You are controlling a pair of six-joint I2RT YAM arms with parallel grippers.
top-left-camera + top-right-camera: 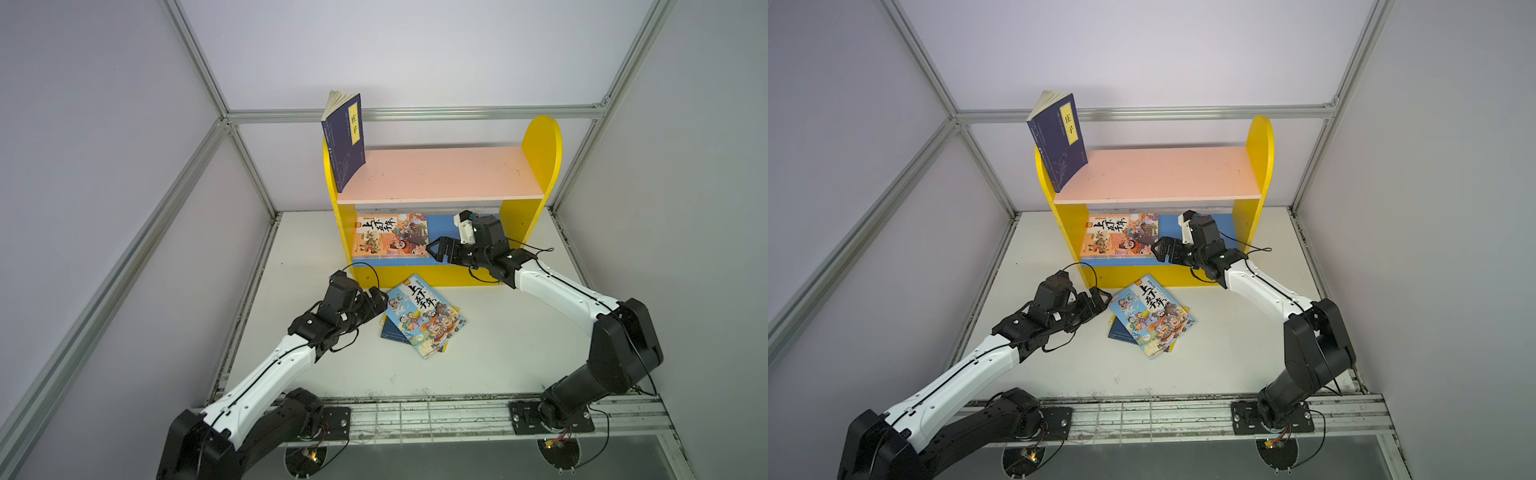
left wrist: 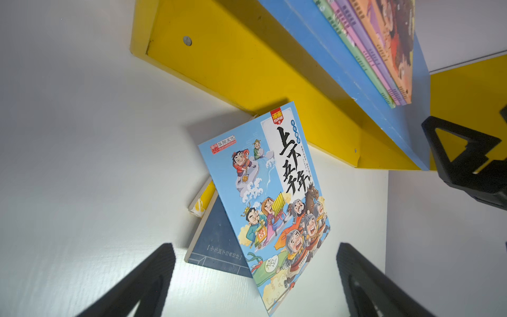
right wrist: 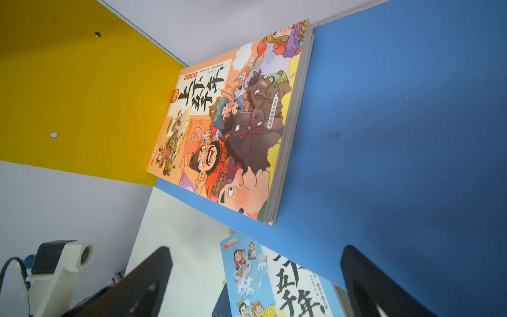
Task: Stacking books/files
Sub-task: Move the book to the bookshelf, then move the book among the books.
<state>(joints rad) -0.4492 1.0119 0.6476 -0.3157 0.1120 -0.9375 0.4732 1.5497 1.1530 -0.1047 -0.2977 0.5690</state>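
The light blue book [image 1: 424, 313], a thin cartoon cover with big black brush characters, lay face up on the white table [image 1: 507, 357], just ahead of the left gripper [image 1: 381, 302], whose jaws stood spread wide and grasped nothing. It rested askew on a navy book [image 2: 216, 247] and a yellow-edged book [image 2: 199, 203], both mostly covered. The right gripper [image 1: 435, 250] was likewise released and empty, its tips just beside the orange-topped stack [image 1: 390, 235], which lay flat on the blue lower board [image 1: 442, 224] of the yellow bookshelf [image 1: 540, 145]. Only the left wrist view caught that stack's spines, layered green, pink, purple and orange, and the two books under the light blue one. Only the right wrist view gave the orange cover close, with dark horses, shouting faces and grey page edges facing the jaws. Only the top views showed the navy book with a yellow title strip [image 1: 344, 141], standing on the pink upper board [image 1: 440, 174] and leaning against the shelf's end panel, well above both sets of jaws
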